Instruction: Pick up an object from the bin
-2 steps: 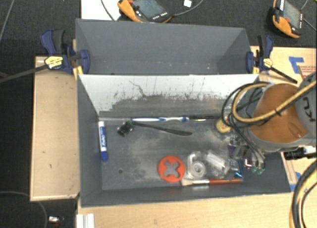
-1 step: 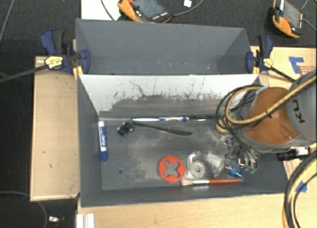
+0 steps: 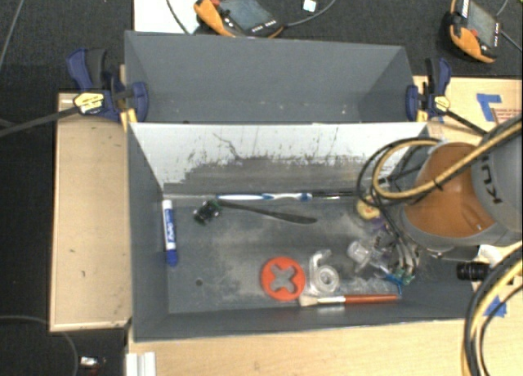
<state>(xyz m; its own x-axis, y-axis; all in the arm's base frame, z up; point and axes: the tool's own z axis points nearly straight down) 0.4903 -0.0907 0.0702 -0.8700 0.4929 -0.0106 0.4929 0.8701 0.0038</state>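
The clear, silvery ring-shaped piece (image 3: pixel 324 275) lies at the front right of the bin (image 3: pixel 237 252) floor. It is just beside an orange round disc (image 3: pixel 283 278) with a cross in its face, which sits to its left in the camera view; whether the 2 touch I cannot tell. In front of them, along the front wall, lies a thin red-handled stick (image 3: pixel 359 299) with its pale tip pointing toward the disc.

The gripper (image 3: pixel 381 261) hangs low at the right end of the bin, just to the right of the clear piece and above the far end of the stick. Looped cables and the orange cover (image 3: pixel 445 194) sit above it (both are parts of the robot). Whether the jaws are spread or pressed together I cannot tell, as the wrist hides them.

Well apart from the gripper, a white-and-blue toothbrush (image 3: pixel 261 197) lies along the back of the floor. A slender black tool (image 3: pixel 282 216) lies just in front of it, and a small black piece (image 3: pixel 204 212) sits at its left end. A blue marker (image 3: pixel 168 234) lies along the left wall. A small purple-and-yellow thing (image 3: pixel 365 212) sits near the cables at the back right.
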